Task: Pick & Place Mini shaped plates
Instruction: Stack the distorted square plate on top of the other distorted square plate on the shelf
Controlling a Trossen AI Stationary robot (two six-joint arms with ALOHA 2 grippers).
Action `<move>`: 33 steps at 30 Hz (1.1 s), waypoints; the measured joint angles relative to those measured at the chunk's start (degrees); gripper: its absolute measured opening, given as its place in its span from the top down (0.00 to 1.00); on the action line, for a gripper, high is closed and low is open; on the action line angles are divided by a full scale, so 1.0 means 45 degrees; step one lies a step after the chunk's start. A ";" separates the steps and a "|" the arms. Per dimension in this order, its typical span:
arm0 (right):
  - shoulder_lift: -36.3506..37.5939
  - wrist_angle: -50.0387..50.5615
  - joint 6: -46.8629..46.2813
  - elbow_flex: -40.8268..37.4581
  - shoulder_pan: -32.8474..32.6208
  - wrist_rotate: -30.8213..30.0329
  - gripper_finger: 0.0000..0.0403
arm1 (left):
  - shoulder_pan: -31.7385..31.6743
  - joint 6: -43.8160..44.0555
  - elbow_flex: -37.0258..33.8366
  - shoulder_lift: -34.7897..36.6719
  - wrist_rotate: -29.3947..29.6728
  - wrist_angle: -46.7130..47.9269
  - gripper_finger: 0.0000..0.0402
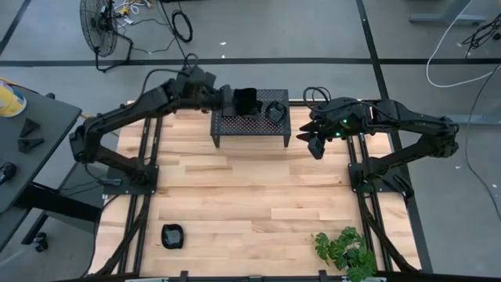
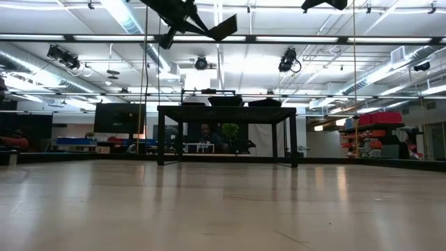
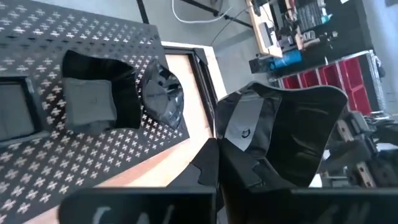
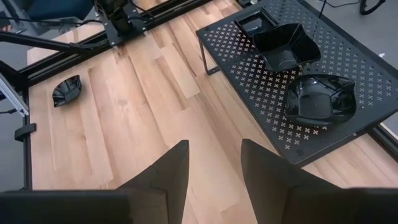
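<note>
Scene: a pale wooden counter (image 1: pixel 250 196) with a black perforated-metal stand (image 1: pixel 249 129) on legs at its far edge, seen from above.
Plates on the stand: small glossy black plates sit on top; the right wrist view shows a flat square plate (image 4: pixel 257 25), a deep square plate (image 4: pixel 283 46) and a wavy-edged plate (image 4: pixel 320 98).
Plate on the counter: one dark plate (image 1: pixel 173 236) lies alone near the front left corner, well apart from the stand.
Left pincer (image 1: pixel 225 97): closed, above the stand's left end; its wrist view shows a glossy black plate (image 3: pixel 280 143) close in front, seemingly clamped in it.
Right pincer (image 4: pixel 214 165): partly open, holding nothing, hovering beside the stand's right end.
Progress: late, by my judgement; three plates appear moved, one in hand, one left.
Also present: a leafy green plant (image 1: pixel 344 251) at the front right.
</note>
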State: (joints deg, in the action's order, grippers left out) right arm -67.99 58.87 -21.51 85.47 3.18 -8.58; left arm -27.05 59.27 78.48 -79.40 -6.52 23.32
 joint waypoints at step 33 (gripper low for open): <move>0.0000 -0.0019 0.0232 0.0000 0.0000 -0.0003 0.63 | -0.1981 -0.1668 0.3837 -0.5099 -0.2589 0.3719 0.99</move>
State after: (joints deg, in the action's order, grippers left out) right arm -67.99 58.78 -20.47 85.47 3.18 -8.59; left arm -35.96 51.77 95.75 -102.35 -18.17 40.06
